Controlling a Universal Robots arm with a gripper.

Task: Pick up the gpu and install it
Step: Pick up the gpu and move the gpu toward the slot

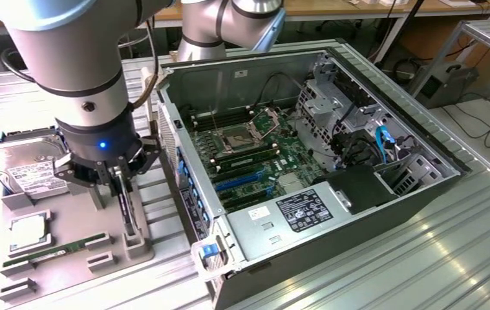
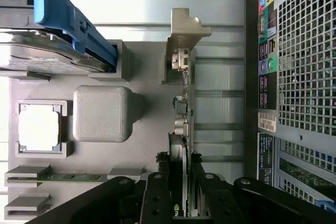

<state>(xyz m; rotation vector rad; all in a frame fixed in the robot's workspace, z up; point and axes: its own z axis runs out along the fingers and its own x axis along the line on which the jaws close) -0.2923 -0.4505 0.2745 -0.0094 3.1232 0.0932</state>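
Grey tray [image 1: 74,223]: a moulded holder on the ribbed metal table [image 1: 417,258], sitting close beside the computer case [image 1: 439,169], which lies to the exterior view's right.
Edges: the tray's case-side rim runs along the case's perforated rear wall [image 2: 304,51], with a narrow strip of table showing between them.
Open room: the case lies on its side with the open face up and the motherboard [image 1: 254,155] exposed.
Neighbours: the hard drive [image 1: 25,169], the square processor [image 1: 28,229] and the green memory stick [image 1: 51,253] each sit in their own pocket, apart from the card.
Gpu [image 1: 128,216]: upright on its long edge in a slot at the tray's case side, seen edge-on, with its metal bracket [image 2: 184,40] at the end away from the pincer.
Pincer [image 1: 117,184]: directly over the gpu, straddling its upper edge near one end.
Grip: I cannot tell whether the pincer is clamped on the card or only set around it.
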